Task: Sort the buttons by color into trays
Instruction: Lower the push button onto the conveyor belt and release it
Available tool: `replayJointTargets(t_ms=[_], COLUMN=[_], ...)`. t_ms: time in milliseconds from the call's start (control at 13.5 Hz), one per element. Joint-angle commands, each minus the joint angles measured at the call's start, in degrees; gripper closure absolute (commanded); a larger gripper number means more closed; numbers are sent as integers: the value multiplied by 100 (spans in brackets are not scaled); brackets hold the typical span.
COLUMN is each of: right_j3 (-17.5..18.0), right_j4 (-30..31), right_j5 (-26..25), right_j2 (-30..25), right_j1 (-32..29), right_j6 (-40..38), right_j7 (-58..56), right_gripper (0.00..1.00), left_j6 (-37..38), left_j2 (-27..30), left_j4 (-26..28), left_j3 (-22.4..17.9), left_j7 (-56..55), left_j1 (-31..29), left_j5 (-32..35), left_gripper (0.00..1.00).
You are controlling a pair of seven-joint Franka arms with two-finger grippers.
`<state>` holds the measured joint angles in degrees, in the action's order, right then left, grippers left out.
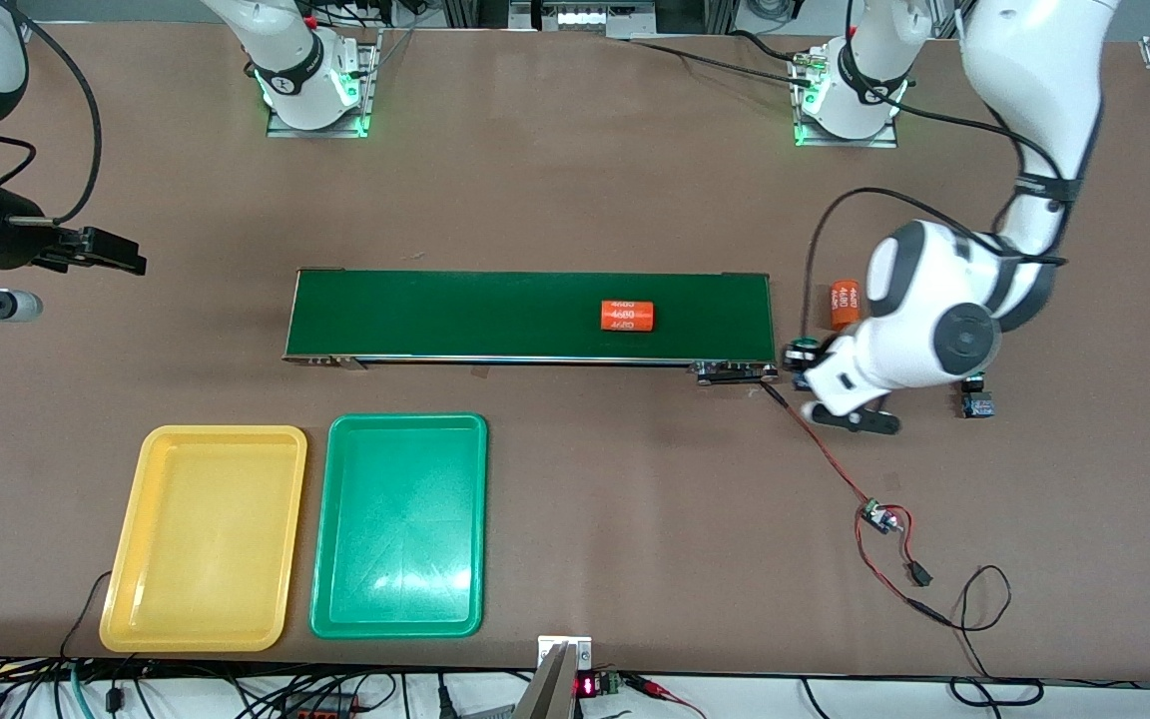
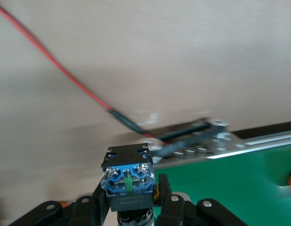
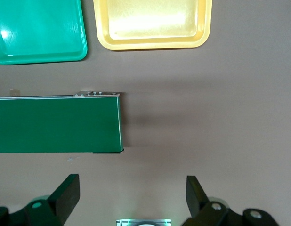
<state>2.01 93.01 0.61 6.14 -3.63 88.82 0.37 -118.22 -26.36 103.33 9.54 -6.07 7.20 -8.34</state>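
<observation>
Think of a clock lying flat on the table (image 1: 575, 190), with 12 toward the robot bases and 6 toward the front camera.

The left gripper (image 2: 130, 207) is over the table, just off the end of the long green belt (image 1: 495, 315), at 3 o'clock from the belt. Its fingers (image 2: 96, 202) are clenched on one button (image 2: 128, 181). The button's black-and-blue body sticks out between them. In the front view a green cap shows right at the fingers.

Another button (image 1: 977, 404) sits on the table at 3 o'clock from the left gripper, partly under the arm. I cannot tell the color of its cap.

The right gripper (image 3: 131, 197) waits over the table at the right arm's end, at 9 o'clock from the belt. Its fingers (image 3: 65, 195) are spread wide and hold nothing.

The yellow tray (image 1: 126, 559) and the green tray (image 1: 330, 539) lie side by side at 7 o'clock from the belt, nearer to the front camera. The yellow tray is at 9 o'clock from the green one. Both trays have no buttons in them.

One orange cylinder (image 1: 628, 316) lies on the belt. A second orange cylinder (image 1: 843, 303) is on the table just off the belt's end, at 1 o'clock from the held button.

A red and black wire (image 1: 835, 459) runs from the belt's corner toward 5 o'clock.
</observation>
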Motion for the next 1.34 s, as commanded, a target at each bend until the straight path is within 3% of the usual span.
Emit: replayJointTargets(t_ms=[0,669,891,966,1114,1263], right_j3=[1,1,1,1,1,1], right_j4=[-90,-90,-90,-90,-82,-64], right_j5=[71,71,79,80,80,80], right_j2=[10,10,10,10,10,10], right_j1=[-15,-41,-41,-41,-33,-24], right_j6=[-102,-102,-102,-102,-93,-93], right_j7=[-19,-19,-19,-19,-19,-11], right_gripper=[0,0,0,0,0,0], left_j6=[115,-270,-482,-500,-483,-421], left_j2=[175,192,140,131,166,341], left_j4=[178,793,847,847,847,829], left_j3=[241,567,567,567,576,576], left_j7=[-377,-650,-589,-571,-545,-606], left_j1=[114,405,414,414,405,405], left_j5=[96,105,271,394,500,492], left_gripper=[100,100,93,77,0,0])
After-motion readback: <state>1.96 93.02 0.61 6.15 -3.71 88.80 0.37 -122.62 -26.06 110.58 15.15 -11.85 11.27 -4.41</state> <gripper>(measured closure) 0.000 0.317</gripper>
